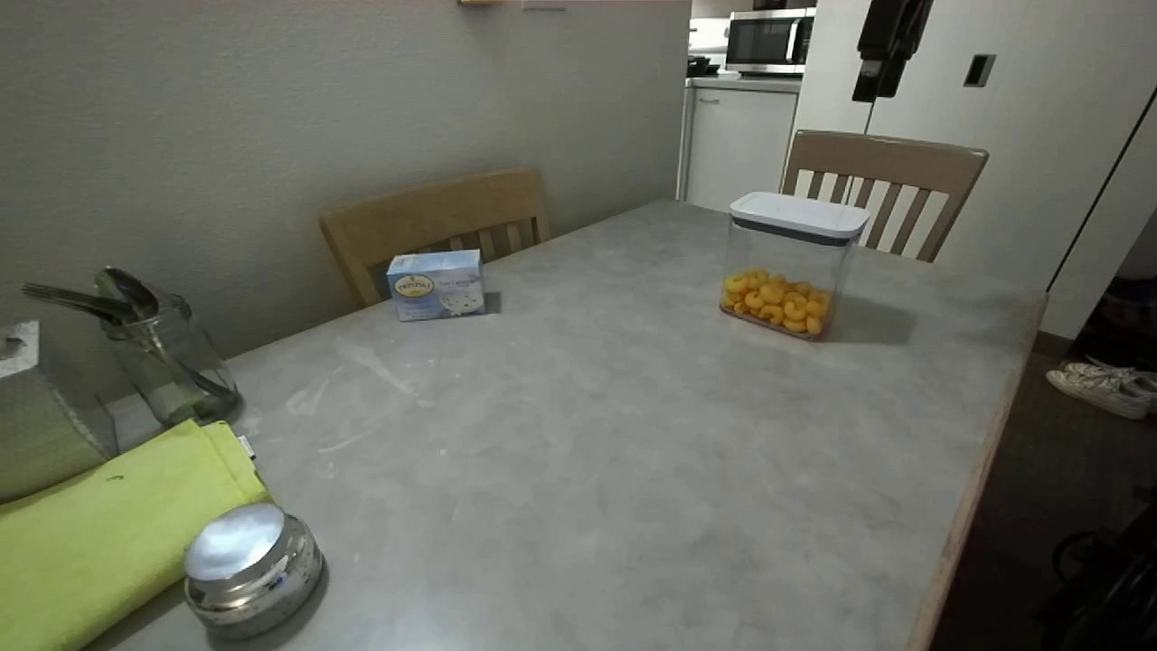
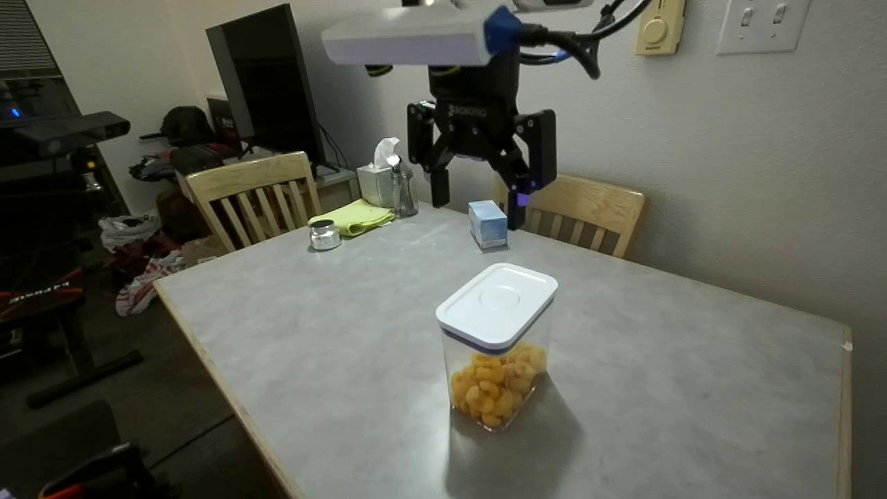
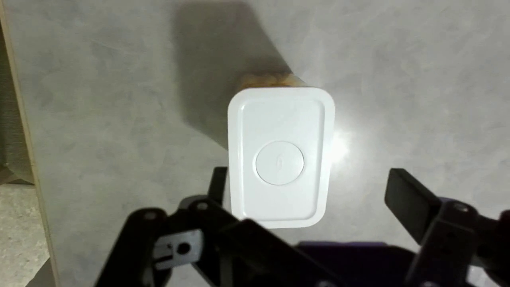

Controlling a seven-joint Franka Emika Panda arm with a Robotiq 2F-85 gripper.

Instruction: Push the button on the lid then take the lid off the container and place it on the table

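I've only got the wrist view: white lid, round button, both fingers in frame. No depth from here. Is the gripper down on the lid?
Observer: No. In both exterior views the gripper hangs higher than the white lid, clear of it.
Operator: Copy. How full is it underneath?
Observer: The orange pieces fill only the lower part of the clear plastic container; there's a gap between them and the lid.
Operator: Anything standing outside my frame?
Observer: A light-blue Twinings box stands on the grey table, near the edge by a wooden chair.
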